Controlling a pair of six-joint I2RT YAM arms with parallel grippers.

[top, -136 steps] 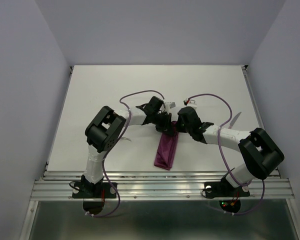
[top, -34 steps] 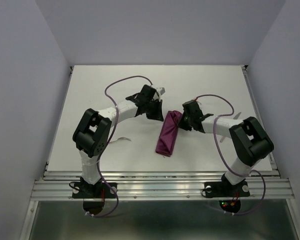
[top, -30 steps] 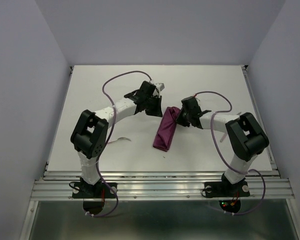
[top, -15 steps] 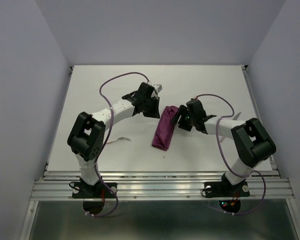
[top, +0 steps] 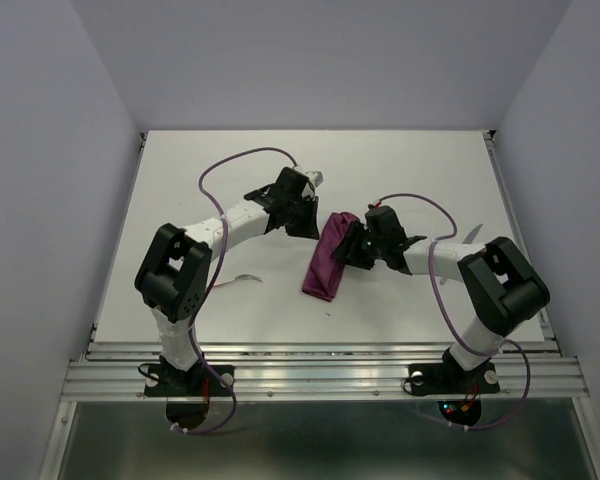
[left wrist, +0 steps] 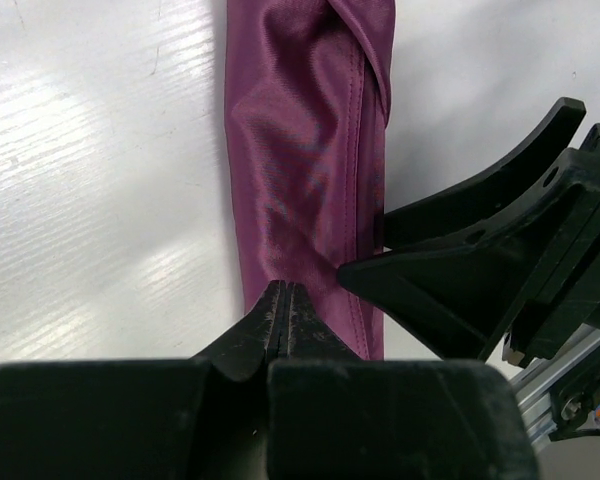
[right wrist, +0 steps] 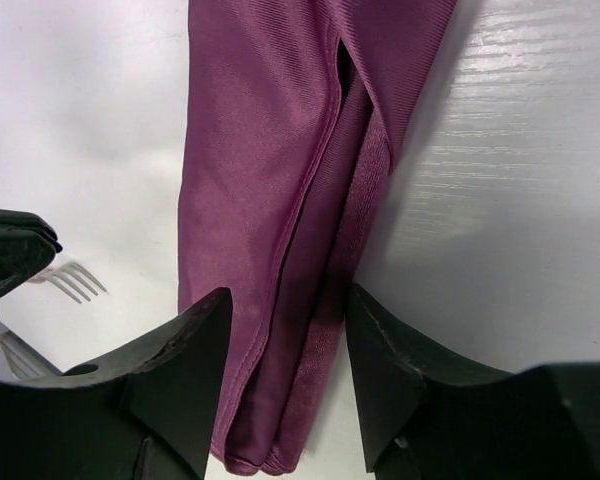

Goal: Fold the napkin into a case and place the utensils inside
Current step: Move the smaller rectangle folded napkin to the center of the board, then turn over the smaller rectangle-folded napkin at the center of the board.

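Fingers [right wrist: 185,350] spread wide, my right pincer [right wrist: 285,298] has edged in to straddle the far end of the napkin [right wrist: 250,150]; my left pincer [left wrist: 280,305] stays clenched, now raised beside it. Folded into a narrow case [top: 326,264], it has slid away from me on the table [top: 210,170]. Fork [right wrist: 75,281] lies outside, well apart, probably next to load.

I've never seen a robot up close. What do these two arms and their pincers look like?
The left arm and right arm match: white tube-like links between chunky black joint housings, on black bases. A thin purple cable loops loosely along each. The jaws are matte black, flat, tapering wedges. No markings are legible.
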